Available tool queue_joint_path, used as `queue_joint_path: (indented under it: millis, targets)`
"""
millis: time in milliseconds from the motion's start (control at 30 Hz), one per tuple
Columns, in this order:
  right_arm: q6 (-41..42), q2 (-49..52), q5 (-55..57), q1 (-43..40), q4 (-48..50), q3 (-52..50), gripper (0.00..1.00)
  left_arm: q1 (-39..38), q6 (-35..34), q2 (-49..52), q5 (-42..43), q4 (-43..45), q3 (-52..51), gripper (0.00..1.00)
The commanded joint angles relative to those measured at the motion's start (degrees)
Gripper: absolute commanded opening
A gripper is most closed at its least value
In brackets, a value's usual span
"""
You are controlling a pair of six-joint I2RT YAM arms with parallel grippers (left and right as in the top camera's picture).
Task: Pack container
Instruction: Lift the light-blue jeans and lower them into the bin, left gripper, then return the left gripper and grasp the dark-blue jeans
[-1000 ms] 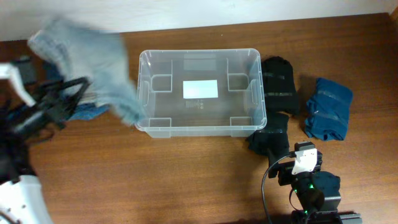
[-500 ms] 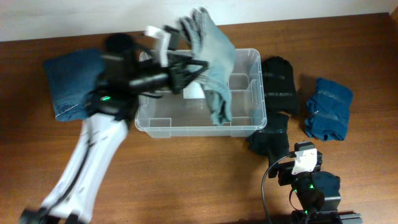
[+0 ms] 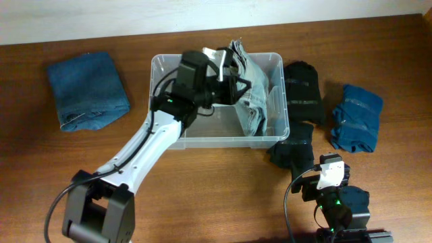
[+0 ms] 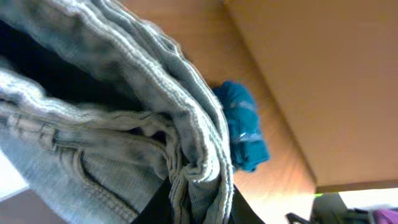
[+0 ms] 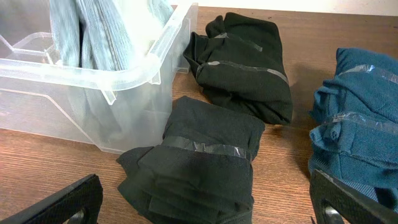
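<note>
One grey garment [image 3: 251,91] deeper in container [image 3: 223,142]

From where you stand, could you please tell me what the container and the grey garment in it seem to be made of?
The container: clear, glossy plastic; the table shows through its walls. The garment: pale grey-blue matte woven cloth, probably denim, judging by its stitched seams and what looks like a belt loop.

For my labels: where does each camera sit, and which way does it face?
Overhead: above the table, looking down on the container; the left gripper reaches in.
Left wrist: on that gripper, against the held grey jeans; finger edges below.
Right wrist: low, facing the container's corner and black bundles; the open right gripper frames the bottom.
Shared: the jeans appear in all three.
</note>
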Motion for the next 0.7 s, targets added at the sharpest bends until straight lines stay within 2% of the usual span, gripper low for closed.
queue_joint_path:
  millis: [0, 67, 100, 233, 333, 400, 500, 667]
  targets:
    - [-0.3, -0.4, -0.3, -0.4, 0.2, -0.4, 0.98, -0.1, -0.2, -0.2, -5.4, -3.8, 1.2, 0.08]
    - [-0.3, -0.4, -0.3, -0.4, 0.2, -0.4, 0.99, 0.7, 0.0, -0.2, -6.1, -6.8, 1.2, 0.29]
    - [-0.3, -0.4, -0.3, -0.4, 0.2, -0.4, 0.98, 1.3, 0.2, -0.2, -6.5, -8.7, 1.2, 0.35]
    - [-0.3, -0.4, -0.3, -0.4, 0.2, -0.4, 0.98, 4.9, 1.2, -0.3, -6.4, -16.5, 1.2, 0.38]
    - [-0.3, -0.4, -0.3, -0.4, 0.2, -0.4, 0.98, 9.5, 1.2, -0.9, -5.7, -22.5, 1.2, 0.45]
    - [-0.3, -0.4, -0.3, -0.4, 0.2, -0.4, 0.98, 13.1, 1.7, -1.6, -4.0, -25.0, 1.2, 0.46]
    - [-0.3, -0.4, -0.3, -0.4, 0.2, -0.4, 0.98, 20.9, 4.6, -3.2, 1.2, -27.2, 1.2, 0.47]
    - [-0.3, -0.4, -0.3, -0.4, 0.2, -0.4, 0.98, 31.6, 9.1, -5.2, 11.0, -27.6, 1.2, 0.57]
